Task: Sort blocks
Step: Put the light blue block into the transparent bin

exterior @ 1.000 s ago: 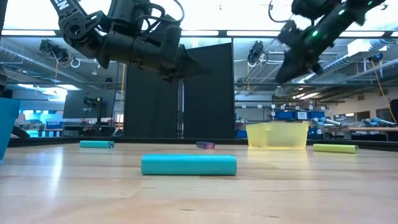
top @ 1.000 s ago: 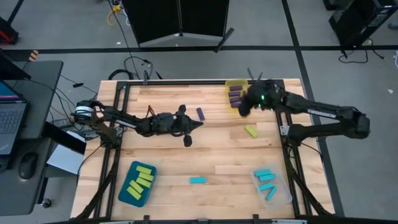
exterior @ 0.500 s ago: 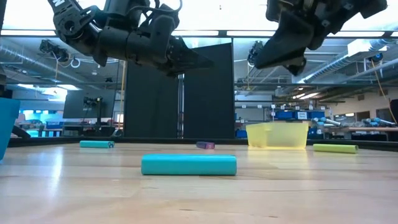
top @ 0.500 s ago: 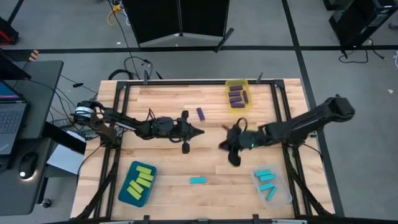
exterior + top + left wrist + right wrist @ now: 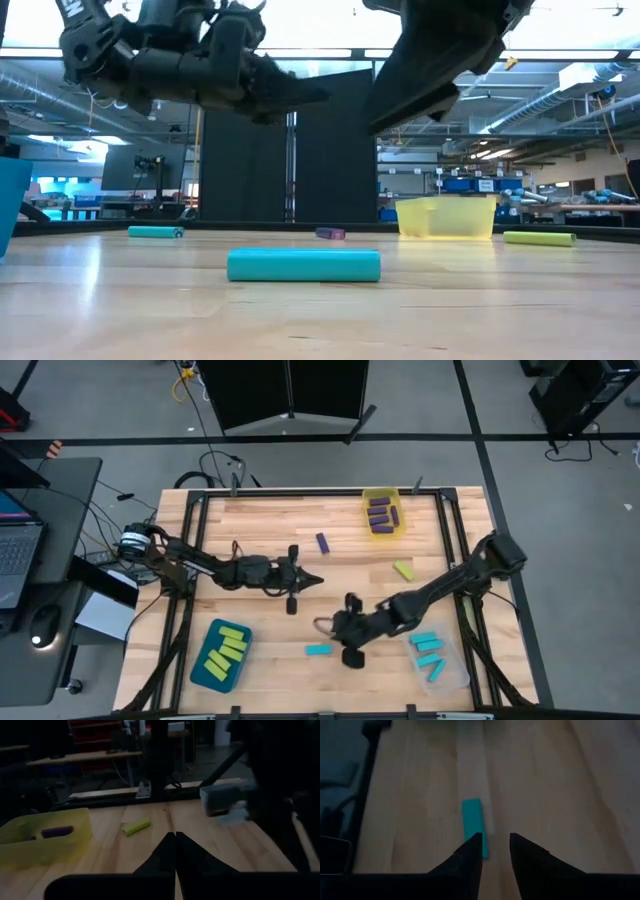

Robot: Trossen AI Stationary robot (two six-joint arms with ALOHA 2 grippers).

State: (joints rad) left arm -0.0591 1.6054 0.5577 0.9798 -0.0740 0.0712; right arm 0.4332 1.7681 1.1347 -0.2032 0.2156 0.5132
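A loose cyan block (image 5: 318, 650) lies flat near the table's near edge, large in the low view (image 5: 303, 265). My right gripper (image 5: 335, 632) hovers just right of it, fingers open; its wrist view shows the cyan block (image 5: 475, 825) just beyond the gripper (image 5: 495, 839). My left gripper (image 5: 315, 578) hangs shut over mid-table (image 5: 175, 835). A purple block (image 5: 322, 543) and a lime block (image 5: 403, 570) lie loose farther off. A second cyan block (image 5: 155, 232) shows far left in the low view.
The yellow bin (image 5: 382, 512) at the far edge holds purple blocks. A teal bin (image 5: 220, 652) at near left holds lime blocks. A clear bin (image 5: 437, 657) at near right holds cyan blocks. Bare wood lies between the two arms.
My right gripper has swung from above the yellow bin at the far edge toward the near edge and left, coming down beside the loose cyan block. My left gripper has drifted slightly toward the near edge. No block has moved.
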